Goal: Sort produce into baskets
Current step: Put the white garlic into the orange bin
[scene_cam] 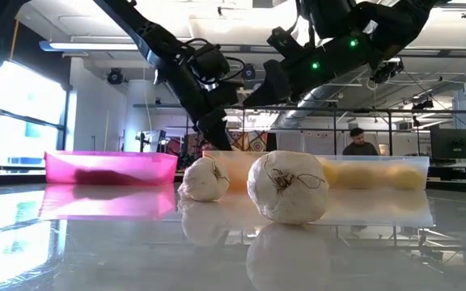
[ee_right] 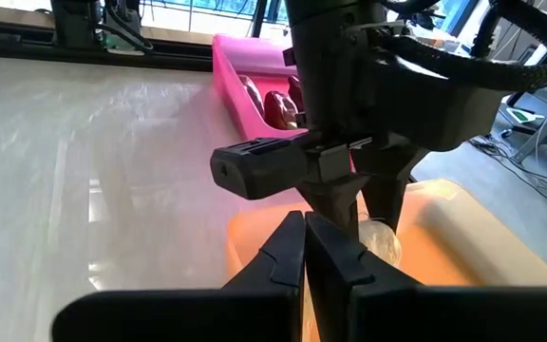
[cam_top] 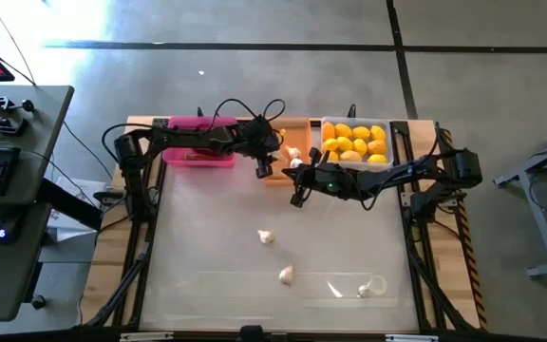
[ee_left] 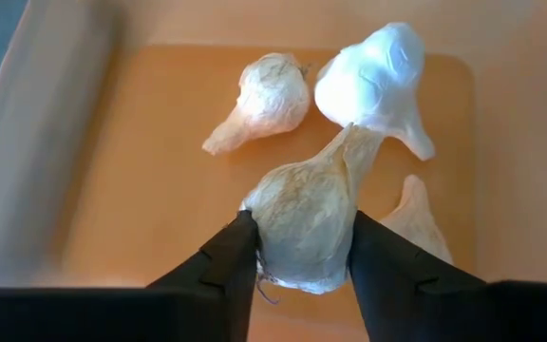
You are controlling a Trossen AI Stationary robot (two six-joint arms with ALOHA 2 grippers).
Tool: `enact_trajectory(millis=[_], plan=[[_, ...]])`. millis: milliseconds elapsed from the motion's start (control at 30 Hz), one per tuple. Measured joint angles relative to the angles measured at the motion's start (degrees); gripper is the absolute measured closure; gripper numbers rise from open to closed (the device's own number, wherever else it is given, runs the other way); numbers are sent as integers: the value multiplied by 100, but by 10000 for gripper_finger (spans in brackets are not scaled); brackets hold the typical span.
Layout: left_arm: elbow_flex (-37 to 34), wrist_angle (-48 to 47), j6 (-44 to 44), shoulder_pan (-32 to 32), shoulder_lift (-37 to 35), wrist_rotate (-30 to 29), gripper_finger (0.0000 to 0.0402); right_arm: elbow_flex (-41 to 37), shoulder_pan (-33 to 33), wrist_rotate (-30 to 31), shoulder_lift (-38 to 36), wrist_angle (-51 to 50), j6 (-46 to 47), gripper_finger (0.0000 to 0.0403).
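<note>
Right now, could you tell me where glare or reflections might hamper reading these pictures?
Low view: the glossy table mirrors the two garlic bulbs and the pink basket; bright windows at the left. High view: glare on the floor at the top left. Left wrist view: even light.

From above, the orange basket is partly covered by both arms, so its garlic is barely countable. At table height the pink basket shows only a dark smear inside, its contents unreadable. The left wrist view cuts off the fingers at the bottom edge and half hides a fourth garlic bulb at lower right.
</note>
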Motion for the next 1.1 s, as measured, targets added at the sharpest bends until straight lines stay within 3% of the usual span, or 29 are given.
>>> enact_trajectory(millis=[367,500,667,767,967,1100], plan=[[-2,28,-138,0,0,1,177,0,0,3,0,-228,0,402],[-78,152,-109,-11,-91,66,179,0,0,151,0,-271,0,402],[-685,1278,-157,-59,-488,381,205,0,0,175,0,-426,41,402],[-1278,2068,-196,-155,-859,388,217,0,-2,-244,0,-610,56,402],[-2468,3347,-152,-510,-1743,396,225,0,62,-1735,11,-629,299,397],[-3329,4000,-267,-824,-2421,398,225,0,436,-2060,200,-647,152,354]])
